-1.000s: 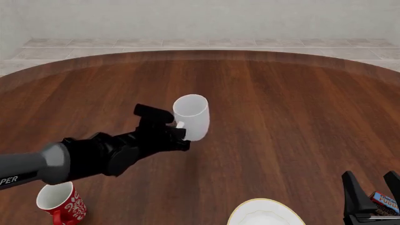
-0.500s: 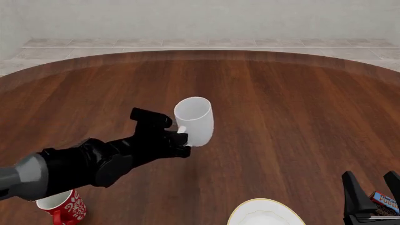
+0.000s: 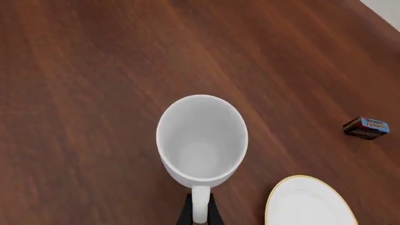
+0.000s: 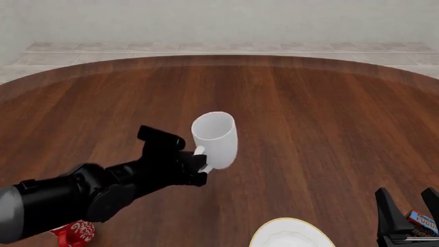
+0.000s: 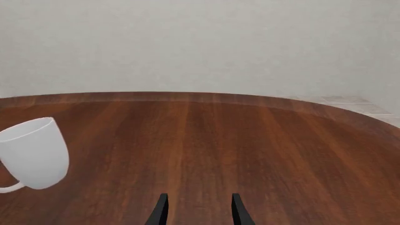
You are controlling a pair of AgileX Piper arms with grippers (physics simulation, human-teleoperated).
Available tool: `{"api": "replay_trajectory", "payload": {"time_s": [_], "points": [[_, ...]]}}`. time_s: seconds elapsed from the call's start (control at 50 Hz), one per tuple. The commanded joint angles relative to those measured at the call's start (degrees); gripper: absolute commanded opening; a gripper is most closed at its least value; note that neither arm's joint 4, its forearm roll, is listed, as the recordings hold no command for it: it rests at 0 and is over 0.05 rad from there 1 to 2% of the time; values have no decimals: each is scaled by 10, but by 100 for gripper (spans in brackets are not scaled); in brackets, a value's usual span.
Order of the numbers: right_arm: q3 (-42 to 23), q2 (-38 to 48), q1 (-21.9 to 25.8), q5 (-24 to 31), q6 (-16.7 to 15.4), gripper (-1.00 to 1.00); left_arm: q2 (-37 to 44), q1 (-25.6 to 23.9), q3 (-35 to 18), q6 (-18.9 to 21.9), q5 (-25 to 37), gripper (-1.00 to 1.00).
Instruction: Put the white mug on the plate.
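Across the dark, glossy wooden table (image 4: 309,128), round-edged with long plank grain, pale stone tiles run along the far side below a plain off-white wall. Above the boards the left gripper (image 4: 199,164) is clamped on the loop handle of the white mug (image 4: 215,139), which hangs clear of the wood, roughly upright with its mouth tipped a little toward the far side; the left wrist view looks straight down into it and shows the smooth white inside bare. It is a plain, shiny cylinder without any marking. The plate (image 4: 291,234) lies flat at the near edge, between the two arms, a shallow white round with a thin cream rim, nothing resting on what shows of it; the mug is up-table and to the left of it, well apart. At the near right corner the right gripper (image 4: 410,216) sits low with its black fingers spread, and a small dark pudding box lies just beside it. A red mug (image 4: 72,231) with white pattern peeks out beneath the left arm.
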Motion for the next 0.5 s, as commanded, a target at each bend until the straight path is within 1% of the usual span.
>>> {"api": "replay_trajectory", "payload": {"time_s": [0.02, 0.16, 0.22, 0.28, 0.46, 0.5], "points": [[0, 0, 0, 0, 0, 100, -28, -26, 13, 1, 9, -100], [0, 0, 0, 0, 0, 100, -35, -39, 21, -6, 16, -100], [0, 0, 0, 0, 0, 100, -39, -40, 26, 4, 15, -100], [0, 0, 0, 0, 0, 100, -41, -42, 26, 3, 18, -100], [0, 0, 0, 0, 0, 100, -50, -76, 27, -9, 33, -100], [0, 0, 0, 0, 0, 100, -54, -80, 30, -2, 30, -100]]}}
